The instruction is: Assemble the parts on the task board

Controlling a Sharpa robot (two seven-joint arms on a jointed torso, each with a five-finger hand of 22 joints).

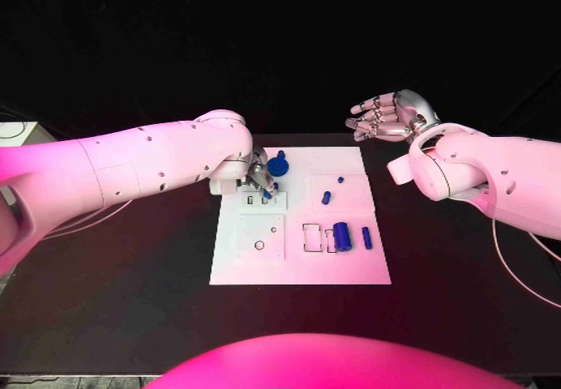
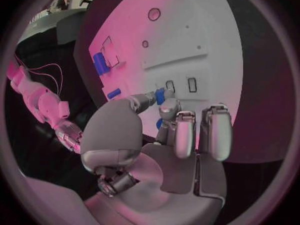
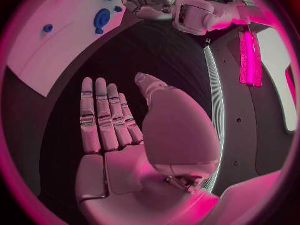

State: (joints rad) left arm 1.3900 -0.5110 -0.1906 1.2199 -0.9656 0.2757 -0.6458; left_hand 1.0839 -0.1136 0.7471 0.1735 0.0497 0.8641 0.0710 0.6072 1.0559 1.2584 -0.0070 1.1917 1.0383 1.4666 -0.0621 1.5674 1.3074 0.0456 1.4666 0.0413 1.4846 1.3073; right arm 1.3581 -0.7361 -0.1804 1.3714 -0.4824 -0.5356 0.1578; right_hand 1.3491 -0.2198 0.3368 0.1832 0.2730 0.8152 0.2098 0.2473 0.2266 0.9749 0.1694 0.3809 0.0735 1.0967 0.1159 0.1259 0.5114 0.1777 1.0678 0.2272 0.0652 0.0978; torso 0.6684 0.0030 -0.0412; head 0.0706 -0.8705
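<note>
A robotics lab: black table (image 1: 140, 308), white task board (image 1: 351, 271).

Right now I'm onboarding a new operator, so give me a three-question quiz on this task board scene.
1. True or false: the right hand holds a blue part.
2. Which hand is over the task board? A) left hand B) right hand C) both
3. Fill in: the small blue part in the left wrist view is pinched between the fingertips of the ____ hand.

Key: 1 false, it hangs open over bare table beside the board. 2 A. 3 left.
</note>
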